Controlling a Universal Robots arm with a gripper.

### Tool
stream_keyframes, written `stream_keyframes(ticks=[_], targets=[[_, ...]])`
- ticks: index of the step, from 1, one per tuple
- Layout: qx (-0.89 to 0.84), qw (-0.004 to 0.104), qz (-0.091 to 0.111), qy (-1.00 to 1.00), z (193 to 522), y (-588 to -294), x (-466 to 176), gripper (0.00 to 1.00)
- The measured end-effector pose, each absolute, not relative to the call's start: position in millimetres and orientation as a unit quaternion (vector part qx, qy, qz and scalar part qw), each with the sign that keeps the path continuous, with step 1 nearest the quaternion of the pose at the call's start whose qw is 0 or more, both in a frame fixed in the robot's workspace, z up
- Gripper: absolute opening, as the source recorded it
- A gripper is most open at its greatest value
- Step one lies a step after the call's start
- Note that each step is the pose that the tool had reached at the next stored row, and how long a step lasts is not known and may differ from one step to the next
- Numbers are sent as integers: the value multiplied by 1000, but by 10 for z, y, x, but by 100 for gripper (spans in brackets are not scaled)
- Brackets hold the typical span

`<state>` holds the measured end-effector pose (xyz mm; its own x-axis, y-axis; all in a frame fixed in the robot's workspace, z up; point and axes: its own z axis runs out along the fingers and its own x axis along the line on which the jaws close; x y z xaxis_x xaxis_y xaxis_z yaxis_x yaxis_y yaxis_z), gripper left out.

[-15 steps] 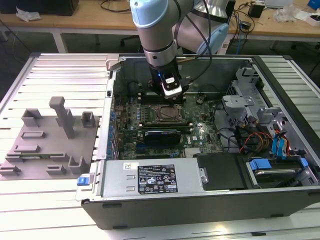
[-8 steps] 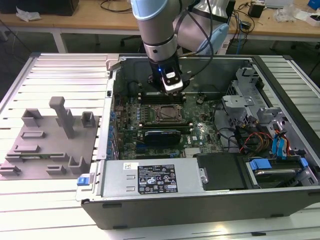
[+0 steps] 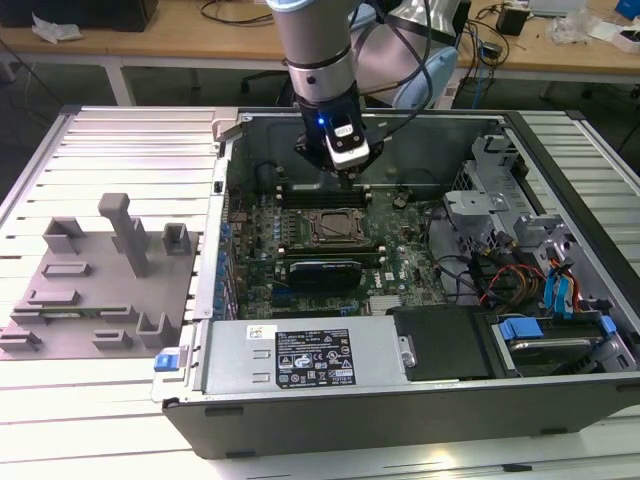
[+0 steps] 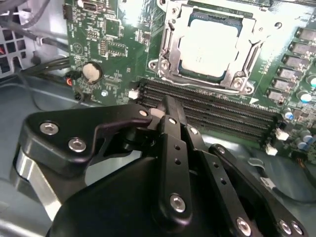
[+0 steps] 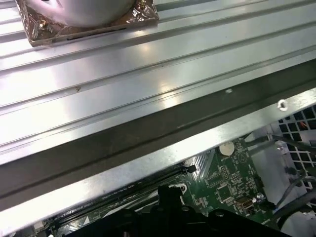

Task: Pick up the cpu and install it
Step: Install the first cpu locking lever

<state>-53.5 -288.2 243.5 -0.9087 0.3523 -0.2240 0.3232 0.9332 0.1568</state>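
The cpu (image 4: 210, 44) lies flat in the motherboard's socket, its pale silver top showing inside the metal socket frame (image 4: 168, 49). My gripper (image 4: 169, 102) hangs above the memory slots (image 4: 212, 106) beside that socket, apart from the chip, its black fingers shut with nothing between them. In the exterior view the gripper (image 3: 345, 168) sits low inside the open computer case, just behind the socket (image 3: 335, 226). The first wrist view catches the gripper's dark tip (image 5: 170, 197) over the board near the case wall.
A long black expansion card (image 3: 320, 270) and the power supply (image 3: 300, 355) lie in front of the socket. Drive cages and cables (image 3: 520, 240) crowd the exterior view's right. A grey fixture plate (image 3: 90, 290) rests on the ribbed table. Its upright post (image 5: 84, 15) stands outside the case.
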Motion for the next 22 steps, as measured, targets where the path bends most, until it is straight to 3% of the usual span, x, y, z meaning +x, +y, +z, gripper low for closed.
stream_keyframes(ticks=[4,6,10,12,13,22], targets=[[173,125,58,975,2436,-2882,-535,11],[174,115,56,976,2434,-2882,-533,11],[176,72,47,981,2431,-2882,-505,11],[178,28,37,983,2431,-2882,-456,11],[178,19,35,983,2430,-2882,-450,11],[121,18,24,992,2426,-2882,-444,11]])
